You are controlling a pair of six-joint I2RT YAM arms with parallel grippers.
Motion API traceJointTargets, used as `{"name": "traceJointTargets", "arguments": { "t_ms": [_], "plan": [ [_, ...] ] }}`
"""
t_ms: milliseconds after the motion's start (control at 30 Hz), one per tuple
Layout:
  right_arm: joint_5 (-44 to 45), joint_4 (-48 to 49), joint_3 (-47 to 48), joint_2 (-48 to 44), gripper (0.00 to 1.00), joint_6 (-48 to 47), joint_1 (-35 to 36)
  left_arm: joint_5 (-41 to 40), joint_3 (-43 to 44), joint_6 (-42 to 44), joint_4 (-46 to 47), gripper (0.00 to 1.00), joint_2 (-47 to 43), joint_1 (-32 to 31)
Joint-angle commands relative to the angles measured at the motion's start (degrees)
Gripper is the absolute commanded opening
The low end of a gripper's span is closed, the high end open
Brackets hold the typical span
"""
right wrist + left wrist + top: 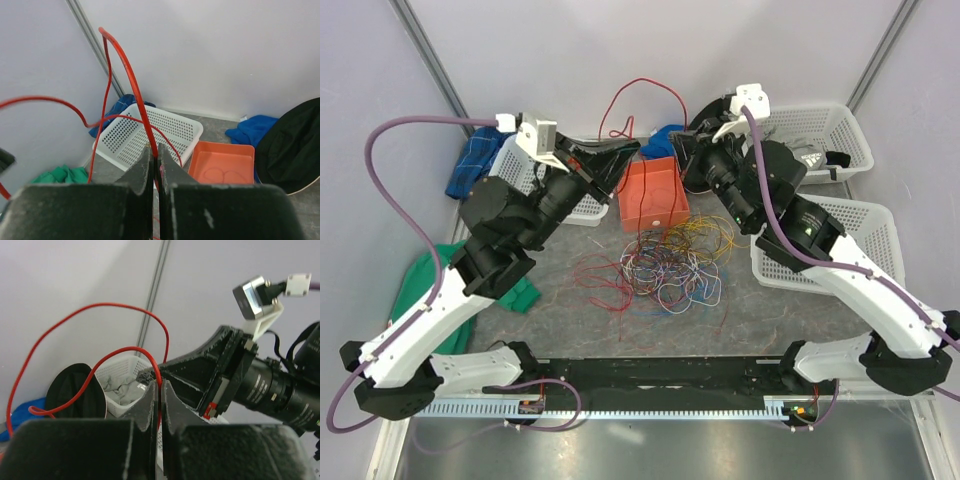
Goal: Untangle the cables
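Red cable point(640, 81) rises in a thin loop at the upper centre of the top view, above the orange box point(652, 195). The left gripper point(160, 386) has its jaws pressed together on this cable, and the right gripper point(155, 150) pinches it too. The other cables point(670, 265) lie in a tangled heap at the centre of the frame, just below the box.

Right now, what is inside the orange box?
The orange box holds what look like two thin orange cable loops on its floor, seen from the right wrist. Nothing else shows. The right gripper covers the box's near edge, so that strip is unseen.
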Motion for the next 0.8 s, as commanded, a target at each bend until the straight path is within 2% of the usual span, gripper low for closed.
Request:
{"name": "traceJointTargets", "arguments": {
  "t_ms": [0,100,433,533,667,767],
  "plan": [
    [0.86,-0.59,6.63,2.65,0.00,-2.00,-0.92,1.41,-4.43,4.54,10.68,0.02,-1.27,-0.07],
    [0.59,-0.51,11.37,6.08,0.00,-2.70,-2.58,-0.70,0.47,7.79,9.47,0.02,1.88,0.02],
    [-2.83,-1.38,29.47,18.47,0.00,0.19,-11.45,-4.58,25.86,17.64,5.25,0.02,16.38,0.11],
    [-4.58,-1.47,31.77,20.23,0.00,2.03,-14.27,-4.40,30.80,19.75,5.07,0.02,19.46,0.11],
    [-8.10,0.02,32.48,21.64,0.00,5.55,-18.49,-4.05,31.96,22.30,11.99,0.02,22.28,1.07],
    [-10.65,1.68,32.74,22.87,0.00,8.45,-21.30,-1.51,35.11,21.60,12.80,0.02,25.96,2.56]
  ]
}}
